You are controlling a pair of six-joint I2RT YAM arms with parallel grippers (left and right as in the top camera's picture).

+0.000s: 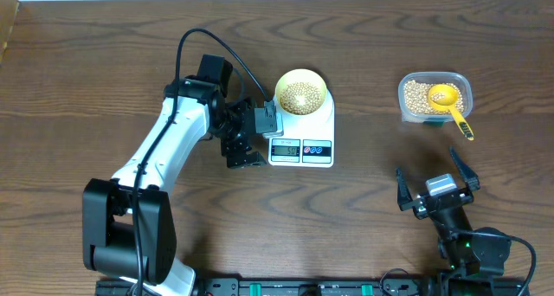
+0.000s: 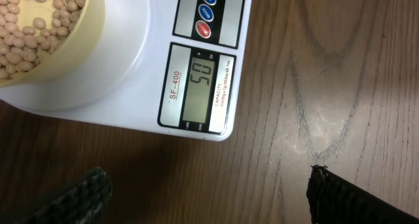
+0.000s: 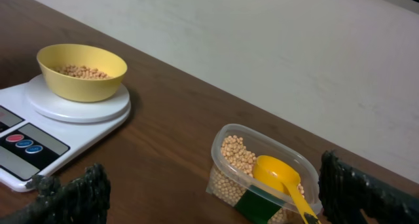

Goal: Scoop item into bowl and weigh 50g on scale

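bowl (image 1: 301, 78) of beans (image 1: 301, 95) on scale (image 1: 320, 127), just beside left tool (image 1: 247, 138) (jaws wide)

Clear rounded-rectangular plastic container (image 1: 402, 97) sits on dark brown wooden table (image 1: 363, 209), right side. Bright yellow long-handled measuring scoop (image 1: 452, 107) lies in it, handle overhanging the rim.

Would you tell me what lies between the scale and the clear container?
Nothing; the overhead view shows bare table between the scale and the container.
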